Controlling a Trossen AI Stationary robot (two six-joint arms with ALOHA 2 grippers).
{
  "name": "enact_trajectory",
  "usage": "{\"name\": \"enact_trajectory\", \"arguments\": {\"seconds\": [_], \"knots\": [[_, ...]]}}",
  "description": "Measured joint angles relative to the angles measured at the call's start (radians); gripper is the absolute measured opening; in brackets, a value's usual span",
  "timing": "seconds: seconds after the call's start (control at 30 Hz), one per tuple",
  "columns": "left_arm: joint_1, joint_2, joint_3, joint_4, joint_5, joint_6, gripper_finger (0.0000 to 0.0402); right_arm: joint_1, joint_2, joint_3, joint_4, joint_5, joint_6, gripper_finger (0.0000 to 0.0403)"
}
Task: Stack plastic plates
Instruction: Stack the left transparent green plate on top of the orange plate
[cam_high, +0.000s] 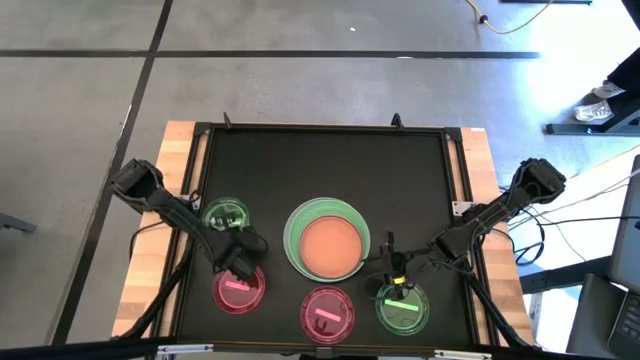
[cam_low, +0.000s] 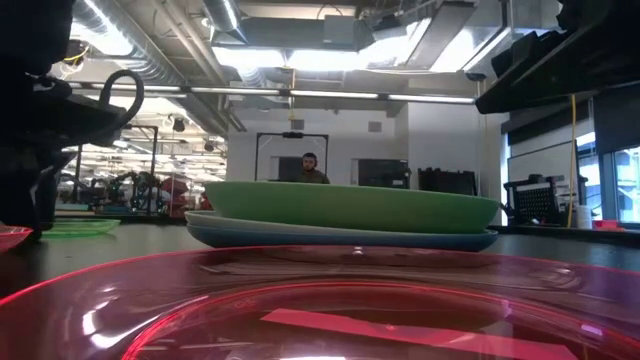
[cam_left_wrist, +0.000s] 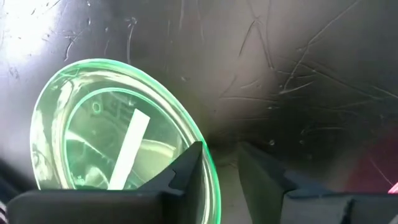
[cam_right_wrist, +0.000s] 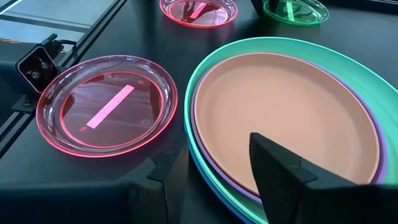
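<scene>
A stack of large plates (cam_high: 325, 240) sits mid-mat: blue and white at the bottom (cam_low: 340, 237), then green, purple (cam_right_wrist: 375, 140) and orange (cam_right_wrist: 280, 106) on top. Four small translucent plates lie around it: green (cam_high: 227, 215), pink (cam_high: 240, 290), pink (cam_high: 327, 312) and green (cam_high: 403, 310). My left gripper (cam_high: 245, 258) is open at the left green plate (cam_left_wrist: 118, 124), one finger over its rim and one beside it. My right gripper (cam_high: 390, 262) is open at the stack's right edge, astride the rim (cam_right_wrist: 208, 152). My left gripper has one fingertip (cam_left_wrist: 189, 163) over the green plate's rim (cam_left_wrist: 208, 163) and the other over the mat; I cannot tell whether it touches. My right gripper has one finger (cam_right_wrist: 273, 162) above the orange plate's edge and one (cam_right_wrist: 158, 180) outside the stack; I cannot tell whether it touches.
The plates lie on a black mat (cam_high: 320, 160) framed by a raised black rim on a wooden table. A small camera block (cam_right_wrist: 37, 65) stands at the near edge by the middle pink plate (cam_right_wrist: 109, 106). A person (cam_low: 312, 168) sits far behind the table. The mat's far third is bare.
</scene>
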Motion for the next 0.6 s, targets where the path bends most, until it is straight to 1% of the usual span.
{"name": "enact_trajectory", "arguments": {"seconds": [0.1, 0.2, 0.27, 0.3, 0.5, 0.6], "knots": [[0.000, -0.002, 0.000, 0.001, 0.001, 0.002, 0.0071, 0.000, 0.000, 0.000, 0.000, 0.000, 0.000, 0.0161], [0.000, -0.005, -0.002, 0.000, 0.000, 0.005, 0.0035, 0.000, 0.000, 0.000, 0.000, 0.000, 0.000, 0.0161], [0.001, -0.005, -0.003, -0.003, -0.004, 0.026, 0.0012, 0.000, 0.000, 0.000, 0.000, 0.000, 0.000, 0.0161], [0.001, -0.004, -0.005, -0.010, -0.012, 0.038, 0.0006, 0.000, 0.000, 0.000, 0.000, 0.000, 0.000, 0.0161], [0.002, -0.002, -0.005, -0.021, -0.039, 0.084, 0.0002, 0.000, 0.000, 0.000, -0.007, 0.003, 0.009, 0.0161], [0.002, -0.002, 0.027, -0.032, -0.048, 0.109, 0.0002, 0.000, -0.001, 0.000, -0.011, 0.004, 0.009, 0.0161]]}}
